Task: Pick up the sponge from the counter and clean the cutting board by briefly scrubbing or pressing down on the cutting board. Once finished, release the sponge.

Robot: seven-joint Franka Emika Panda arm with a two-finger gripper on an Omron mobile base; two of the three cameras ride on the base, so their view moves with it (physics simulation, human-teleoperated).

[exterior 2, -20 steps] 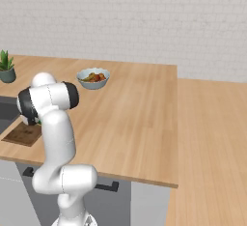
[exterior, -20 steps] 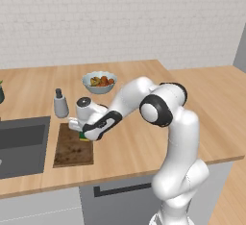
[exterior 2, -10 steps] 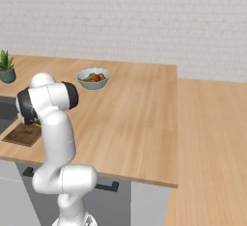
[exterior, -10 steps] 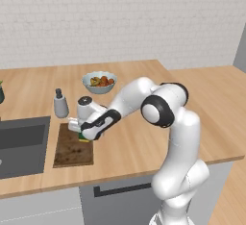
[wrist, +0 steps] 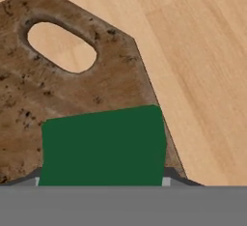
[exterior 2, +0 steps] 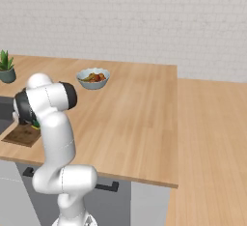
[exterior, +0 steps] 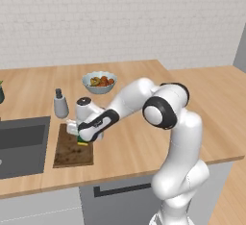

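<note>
The dark brown speckled cutting board lies on the light wood counter, just right of the sink. The green-topped sponge rests on the board's back right part, its yellow underside just showing. My gripper points down over it and is shut on the sponge. In the hand view the sponge sits on the cutting board between my fingertips, close to the board's clipped corner and its handle hole. From the right base view, my arm hides only the back part of the cutting board.
A grey bottle stands just behind the board. Farther back is a bowl of food. The dark sink basin lies left of the board. A potted plant stands at the far left. Bare counter stretches to the right.
The hand and the sponge have stayed in nearly the same spot on the board. Nothing else has moved.
</note>
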